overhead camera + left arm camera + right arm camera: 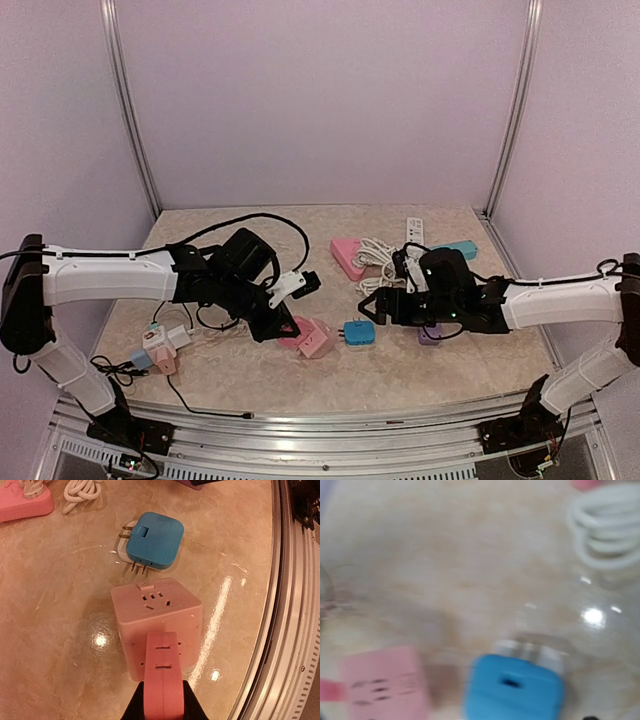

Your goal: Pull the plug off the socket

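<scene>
Pale walls [320, 100] close round a glossy marbled worktop [60, 630]. Blue plug [152, 540] lies flat just beyond the pink socket cube [157, 615], apart from it, metal prongs bare, a white part under it. It reads as already out of the cube. Left pincer [162, 705] is pressed tight on a pink slab [161, 665] that butts against the cube's near face; whether slab and cube are joined, cannot tell. Right pincer [374, 308] hovers just beside the plug; spread wide

Handling, judged: plug small, light, rigid plastic, and its smooth shell is likely slippery. Take it across the flat sides of the body, clear of the prongs, which could bend. Cube looks light too and would slide unless braced

Right wrist view is smeared, its own fingers not seen. White cable coil [605, 530] is cut off by the frame edge
</scene>
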Motion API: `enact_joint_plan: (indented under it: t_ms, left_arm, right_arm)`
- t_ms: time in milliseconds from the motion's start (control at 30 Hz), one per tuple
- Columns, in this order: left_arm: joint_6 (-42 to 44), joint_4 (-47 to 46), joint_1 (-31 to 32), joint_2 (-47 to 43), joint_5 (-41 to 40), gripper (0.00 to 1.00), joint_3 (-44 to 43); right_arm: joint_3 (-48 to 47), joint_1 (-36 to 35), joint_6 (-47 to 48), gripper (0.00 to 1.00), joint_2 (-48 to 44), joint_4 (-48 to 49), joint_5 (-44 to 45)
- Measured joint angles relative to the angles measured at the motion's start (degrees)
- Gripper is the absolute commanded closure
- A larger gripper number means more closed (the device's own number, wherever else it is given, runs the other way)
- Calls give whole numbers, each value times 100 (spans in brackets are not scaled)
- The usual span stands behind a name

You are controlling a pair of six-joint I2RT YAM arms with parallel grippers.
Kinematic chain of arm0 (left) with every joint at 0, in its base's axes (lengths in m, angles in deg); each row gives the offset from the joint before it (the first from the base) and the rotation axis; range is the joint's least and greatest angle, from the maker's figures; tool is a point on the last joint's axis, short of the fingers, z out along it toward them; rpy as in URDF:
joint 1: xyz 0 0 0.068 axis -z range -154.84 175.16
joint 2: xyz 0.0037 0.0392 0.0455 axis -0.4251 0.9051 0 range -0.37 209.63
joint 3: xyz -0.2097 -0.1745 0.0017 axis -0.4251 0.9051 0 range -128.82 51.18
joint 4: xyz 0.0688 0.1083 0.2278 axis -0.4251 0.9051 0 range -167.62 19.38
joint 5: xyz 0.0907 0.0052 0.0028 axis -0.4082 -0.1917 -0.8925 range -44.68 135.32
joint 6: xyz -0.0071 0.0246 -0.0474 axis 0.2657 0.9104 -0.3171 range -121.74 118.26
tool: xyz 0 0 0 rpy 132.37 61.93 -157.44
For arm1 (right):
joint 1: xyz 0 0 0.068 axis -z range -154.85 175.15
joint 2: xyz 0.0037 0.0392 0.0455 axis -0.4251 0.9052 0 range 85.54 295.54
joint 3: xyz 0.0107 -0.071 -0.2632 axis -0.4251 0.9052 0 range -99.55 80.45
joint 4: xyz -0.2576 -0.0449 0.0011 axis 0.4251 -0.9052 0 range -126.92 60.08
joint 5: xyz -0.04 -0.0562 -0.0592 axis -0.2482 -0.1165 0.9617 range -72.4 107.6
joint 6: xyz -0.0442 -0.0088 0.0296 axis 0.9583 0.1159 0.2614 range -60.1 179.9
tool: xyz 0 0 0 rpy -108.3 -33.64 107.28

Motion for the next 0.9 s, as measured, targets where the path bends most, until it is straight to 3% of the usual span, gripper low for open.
enact_joint_plan:
  t_ms: [267, 467, 900]
  left_arm:
    - [-118, -116, -39, -221, 173, 100, 0]
    - [-136, -260, -46, -439, 299, 100, 24]
    - [-149, -321, -46, -544, 433, 100, 44]
  right_arm:
    - [-2, -680, -122, 1, -472, 142, -614]
    - [-227, -1021, -201, 0, 107, 317, -804]
    - [-647, -1078, -319, 2, 962, 623, -835]
